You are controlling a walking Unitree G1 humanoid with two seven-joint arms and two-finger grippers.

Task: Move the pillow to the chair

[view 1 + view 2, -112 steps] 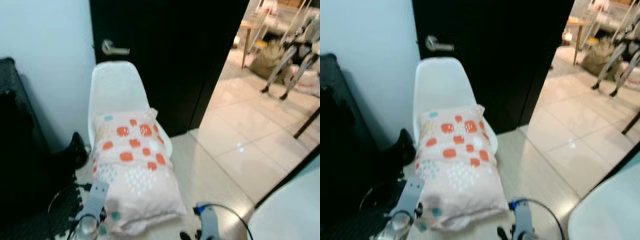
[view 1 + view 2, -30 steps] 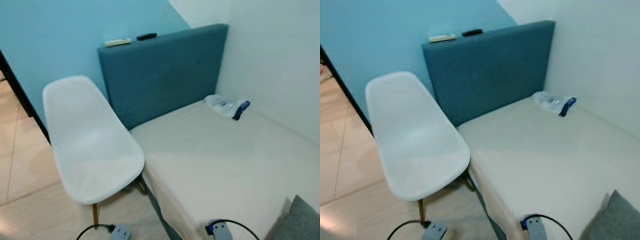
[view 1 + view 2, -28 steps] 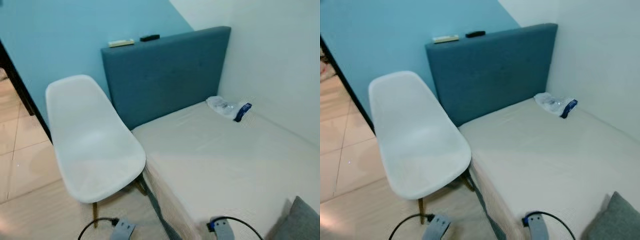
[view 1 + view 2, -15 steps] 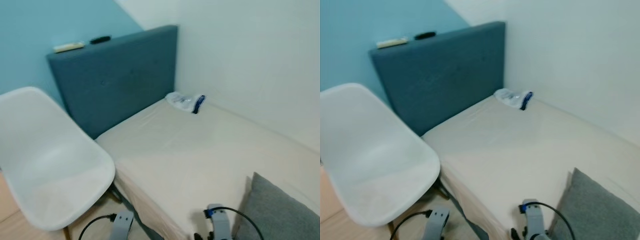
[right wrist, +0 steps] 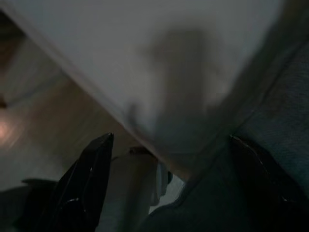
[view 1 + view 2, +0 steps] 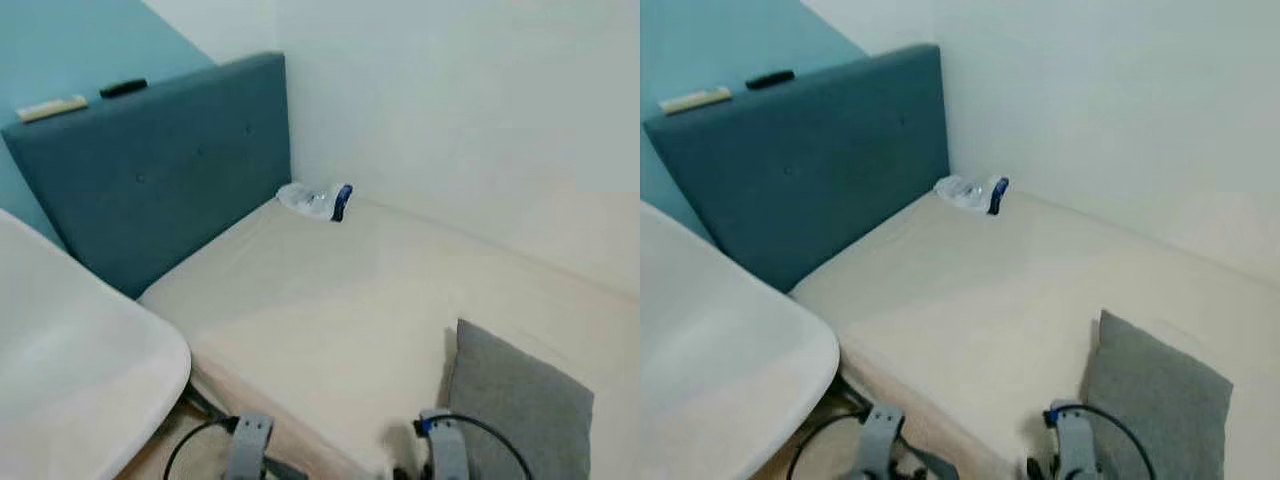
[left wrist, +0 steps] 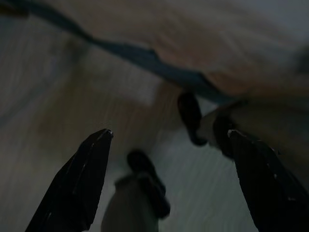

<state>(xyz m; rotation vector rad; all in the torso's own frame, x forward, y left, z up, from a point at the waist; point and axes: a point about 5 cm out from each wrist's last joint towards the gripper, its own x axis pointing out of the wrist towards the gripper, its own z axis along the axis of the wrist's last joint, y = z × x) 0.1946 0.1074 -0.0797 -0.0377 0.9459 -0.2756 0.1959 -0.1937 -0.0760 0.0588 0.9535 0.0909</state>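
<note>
- Left gripper: fingers spread, empty, high above the floor.
- Right gripper: fingers spread, empty; grey pillow just beside it on the bed.
- White chair: beyond the left gripper.

Both arms are raised, with only their wrists visible at the bottom of the head views. The left hand has its two black fingers spread wide apart and holds nothing. The right hand is also spread wide and holds nothing.
</note>
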